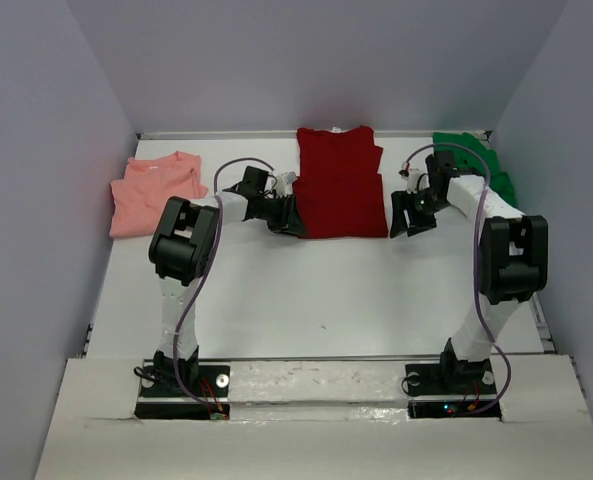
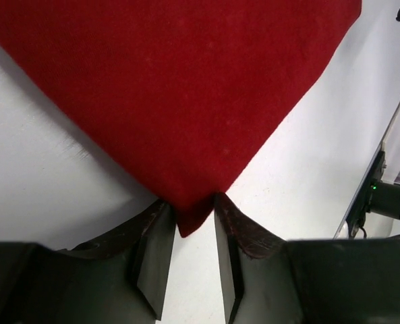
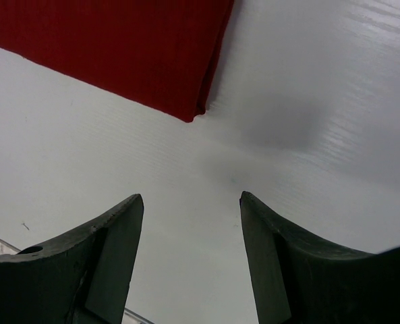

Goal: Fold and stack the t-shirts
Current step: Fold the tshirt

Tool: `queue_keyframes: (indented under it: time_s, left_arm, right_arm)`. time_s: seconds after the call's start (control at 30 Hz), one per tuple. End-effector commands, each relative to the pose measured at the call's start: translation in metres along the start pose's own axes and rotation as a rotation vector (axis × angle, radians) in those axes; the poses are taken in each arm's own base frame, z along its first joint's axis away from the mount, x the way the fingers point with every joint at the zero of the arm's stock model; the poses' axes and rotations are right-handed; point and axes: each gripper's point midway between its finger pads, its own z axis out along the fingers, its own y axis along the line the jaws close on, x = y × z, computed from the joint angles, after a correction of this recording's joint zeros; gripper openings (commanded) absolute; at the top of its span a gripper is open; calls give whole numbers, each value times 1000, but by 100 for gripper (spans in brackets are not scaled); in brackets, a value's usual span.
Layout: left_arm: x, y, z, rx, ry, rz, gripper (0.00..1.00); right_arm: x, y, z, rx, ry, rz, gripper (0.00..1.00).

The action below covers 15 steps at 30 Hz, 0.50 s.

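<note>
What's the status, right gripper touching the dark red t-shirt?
Apart. Right wrist view: bare table shows between right gripper and dark red t-shirt corner.

The left arm and right arm share black joint housings and white links. A lavender cable runs along each to a black base plate at the bench's near edge. Their fingers are dark, tapered wedges.
</note>
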Motion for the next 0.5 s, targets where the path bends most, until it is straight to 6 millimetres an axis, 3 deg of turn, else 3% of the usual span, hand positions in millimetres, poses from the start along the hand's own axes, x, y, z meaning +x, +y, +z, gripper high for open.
queue_keyframes:
  time_s: [0.0,0.27,0.47]
  left_arm:
    - [32,28,8,-138,85,-21,42]
    - [28,33,0,-200,77,10,34]
    - [27,26,1,-192,78,35,22]
  right_arm:
    - [-21,-9,0,14,-47,-20,65]
    - [-23,-15,21,-11,-15,-14,63]
    - [-35,-14,36,-67,-13,-5,60]
